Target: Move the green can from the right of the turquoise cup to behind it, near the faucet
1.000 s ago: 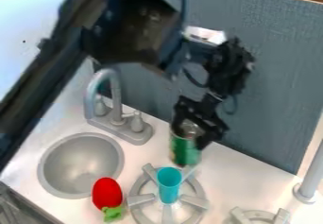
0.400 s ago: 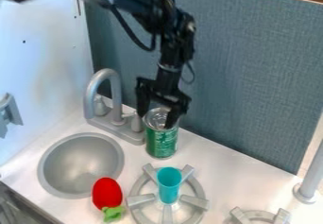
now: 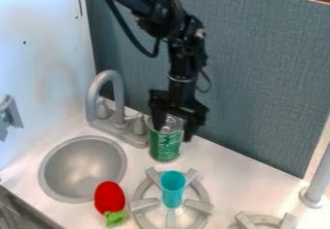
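Note:
The black gripper [image 3: 173, 129] is at the top of a green can [image 3: 166, 146] with a silver lid. Its fingers stand apart, one over the can's upper left and the other beyond its right side, so it is open. The can stands upright on the counter, right of the faucet. A turquoise cup [image 3: 172, 189] stands upright on the stove burner [image 3: 144, 203], in front of the can. Left of the burner lies a red toy [image 3: 109, 197] with a green end, near the sink.
The round grey sink [image 3: 82, 167] is at the left, with the grey faucet [image 3: 112, 93] behind it. A blue-grey panel [image 3: 258, 78] rises behind the counter. A second burner [image 3: 263, 219] and a grey post [image 3: 317, 179] are at the right.
The can has shifted left, nearer the faucet, since the earliest frame, and has kept its place since the second. The gripper went left with it, then slightly right over the can.

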You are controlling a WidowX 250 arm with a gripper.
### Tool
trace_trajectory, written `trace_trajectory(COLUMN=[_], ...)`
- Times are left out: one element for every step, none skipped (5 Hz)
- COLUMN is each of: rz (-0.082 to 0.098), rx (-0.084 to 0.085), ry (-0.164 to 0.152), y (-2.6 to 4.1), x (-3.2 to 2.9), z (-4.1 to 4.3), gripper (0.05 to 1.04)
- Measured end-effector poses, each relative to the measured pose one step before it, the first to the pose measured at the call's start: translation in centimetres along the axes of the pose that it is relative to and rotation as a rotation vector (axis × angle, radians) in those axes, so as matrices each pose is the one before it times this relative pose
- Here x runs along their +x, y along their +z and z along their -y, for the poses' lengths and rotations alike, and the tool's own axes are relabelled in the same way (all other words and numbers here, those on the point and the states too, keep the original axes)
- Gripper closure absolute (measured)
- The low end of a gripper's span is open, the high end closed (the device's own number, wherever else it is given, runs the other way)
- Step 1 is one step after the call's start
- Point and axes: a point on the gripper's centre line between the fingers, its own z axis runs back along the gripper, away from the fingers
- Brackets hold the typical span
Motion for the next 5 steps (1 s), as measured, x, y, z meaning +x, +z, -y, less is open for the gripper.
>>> trace_trajectory(rz=[-0.0041, 0.0015, -0.0143, -0.0757, -0.0248], rx=[-0.0324, -0.0051, 0.0347, 0.0168, 0.0086], ry=[-0.0738, -0.0660, -0.1147, -0.0547, -0.0140], y=[0.523, -0.254, -0.362, -2.352, -0.398], x=[-2.109, -0.544, -1.085, -1.464, -0.700], z=[2.572, 2.598, 5.311, 3.131, 0.320], gripper=[0.084, 0.083, 0.084, 0.084, 0.083])
